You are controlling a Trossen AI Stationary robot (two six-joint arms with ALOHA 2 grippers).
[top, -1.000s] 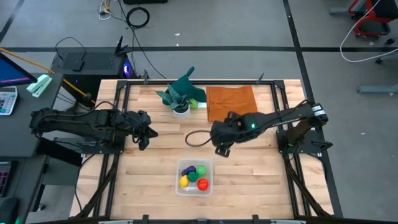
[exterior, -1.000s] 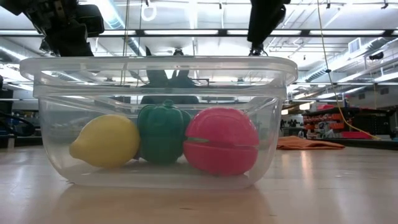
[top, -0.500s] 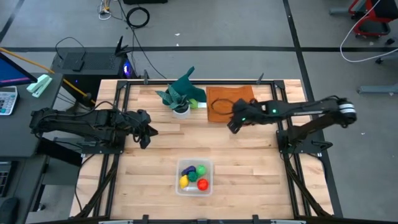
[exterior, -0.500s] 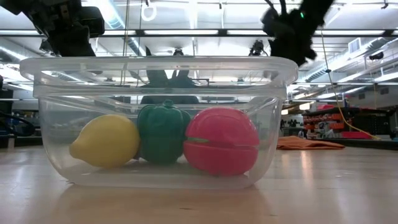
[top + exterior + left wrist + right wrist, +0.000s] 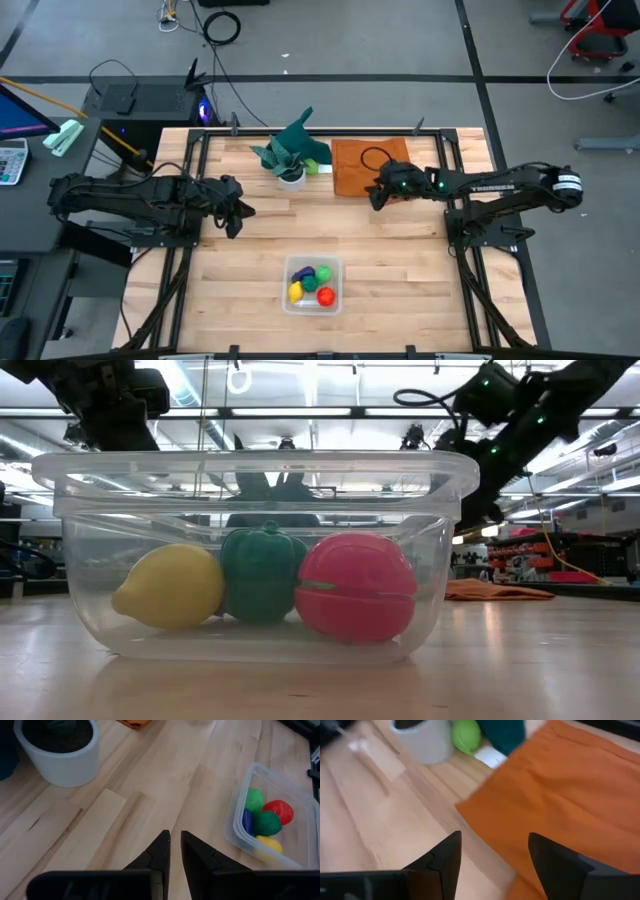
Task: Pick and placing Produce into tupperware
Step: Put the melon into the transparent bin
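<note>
The clear tupperware [image 5: 313, 284] stands near the table's near edge, in the middle. It holds the produce: a yellow piece [image 5: 172, 585], a dark green one [image 5: 262, 572], a red one [image 5: 355, 585], a light green one [image 5: 255, 799] and a purple one [image 5: 247, 820]. My right gripper [image 5: 495, 850] is open and empty, above the near left corner of the orange cloth [image 5: 371, 163], well beyond the tupperware. My left gripper [image 5: 173, 840] is shut and empty over the table's left side, far and left of the tupperware.
A teal-leaved plant in a white pot [image 5: 291, 158] stands by the far edge, left of the orange cloth. A light green ball [image 5: 466, 736] and a small white piece [image 5: 490, 756] lie between pot and cloth. Bare wood lies between both grippers and the tupperware.
My right gripper has moved from the table's middle, just beyond the tupperware, toward the far right, and now stands over the orange cloth's near left corner. The tupperware and the produce in it have kept still.
</note>
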